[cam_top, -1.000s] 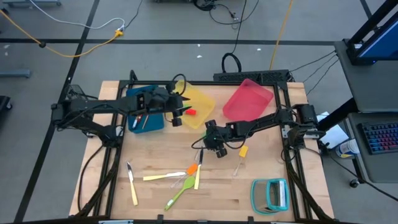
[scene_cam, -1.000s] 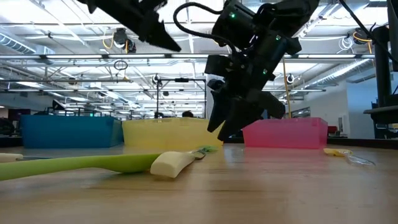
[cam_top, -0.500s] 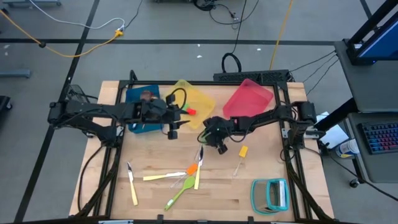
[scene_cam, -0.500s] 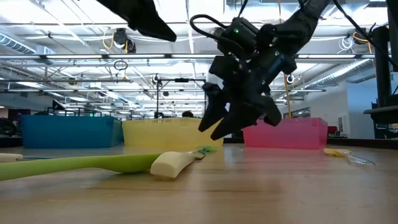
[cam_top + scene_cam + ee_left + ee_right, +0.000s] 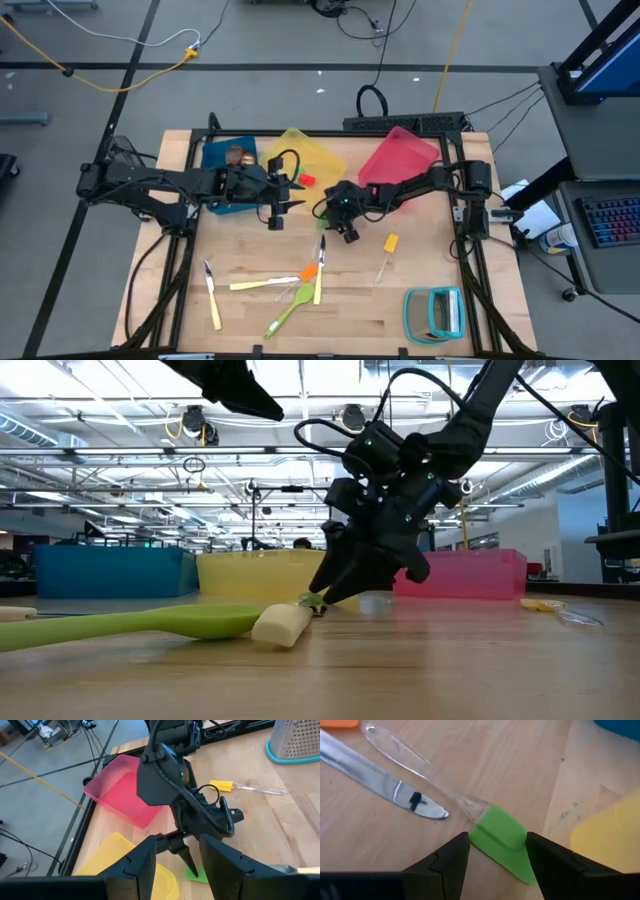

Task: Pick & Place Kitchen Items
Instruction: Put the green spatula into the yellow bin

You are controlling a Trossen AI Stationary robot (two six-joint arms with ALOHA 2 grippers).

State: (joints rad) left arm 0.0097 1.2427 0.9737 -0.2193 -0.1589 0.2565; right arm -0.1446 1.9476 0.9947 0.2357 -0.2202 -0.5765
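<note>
A tiny green spatula (image 5: 506,851) with a clear handle (image 5: 415,762) lies flat on the wooden table beside a table knife's blade (image 5: 375,777). My right gripper (image 5: 497,836) hangs low over it, open, slanting down, one finger on each side of the green head; I cannot tell whether it touches. In the high view it (image 5: 338,230) sits mid-table. My left gripper (image 5: 276,208) is open and holds nothing, above the table just near of the yellow bin (image 5: 315,160). More kitchen items lie nearer: an orange spatula (image 5: 308,271), a lime-green spoon (image 5: 288,310) and cream-handled cutlery (image 5: 212,295).
A blue bin (image 5: 228,158), the yellow bin with a red item (image 5: 307,180) and a pink bin (image 5: 400,160) line the far side. A yellow spatula (image 5: 390,243) lies right of my right gripper. A teal-framed rack (image 5: 435,312) stands at the near right corner.
My right gripper has sunk toward the table and tipped up a little, going a little toward the left edge, coming to stand over the green spatula. My left gripper has swung from over the yellow bin toward the near edge. Both stay open.
</note>
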